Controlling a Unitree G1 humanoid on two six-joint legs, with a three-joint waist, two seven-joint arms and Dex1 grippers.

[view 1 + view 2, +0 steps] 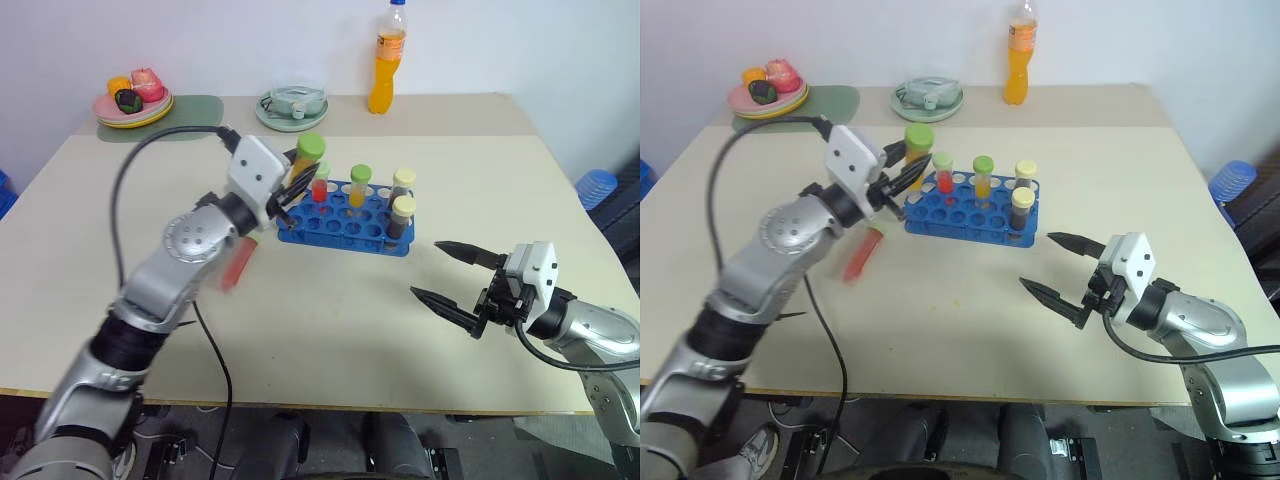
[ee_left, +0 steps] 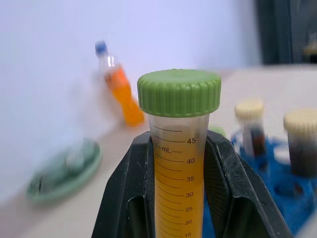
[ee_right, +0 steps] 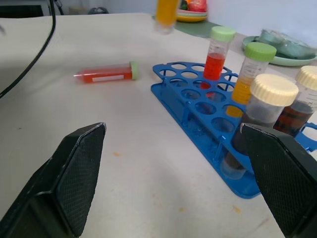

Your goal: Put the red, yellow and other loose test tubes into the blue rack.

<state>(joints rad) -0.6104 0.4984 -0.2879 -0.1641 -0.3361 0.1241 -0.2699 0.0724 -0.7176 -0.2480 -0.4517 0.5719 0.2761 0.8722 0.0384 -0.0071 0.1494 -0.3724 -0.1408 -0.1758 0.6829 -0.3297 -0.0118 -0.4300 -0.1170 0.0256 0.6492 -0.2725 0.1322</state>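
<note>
The left tool (image 1: pixel 292 190) is seen clamped on a yellow-orange tube (image 2: pixel 179 163) with a green cap, which is held upright and raised at the upper centre of the head view, just left of the blue rack (image 1: pixel 345 233). In the left wrist view the two black fingers (image 2: pixel 124 198) are pressed against both sides of the tube below its cap.

The rack is set on the pale surface (image 1: pixel 330 330) just above the middle of the frame. Four tubes are already stood in it: a red tube (image 3: pixel 216 58) with a green cap, a second yellow-orange tube (image 3: pixel 249 74) with a green cap, and two dark brown tubes (image 3: pixel 260 111) with pale yellow caps.

A second red tube (image 3: pixel 105 74) is left lying on its side on the surface, to the lower left of the rack and close beside it.

The right tool (image 1: pixel 453 277) is held at the lower right of the frame, its jaws spread wide with nothing between them, aimed toward the rack.

Along the far edge, an orange bottle (image 1: pixel 386 70) and a pale green dish (image 1: pixel 291 105) can be made out.
</note>
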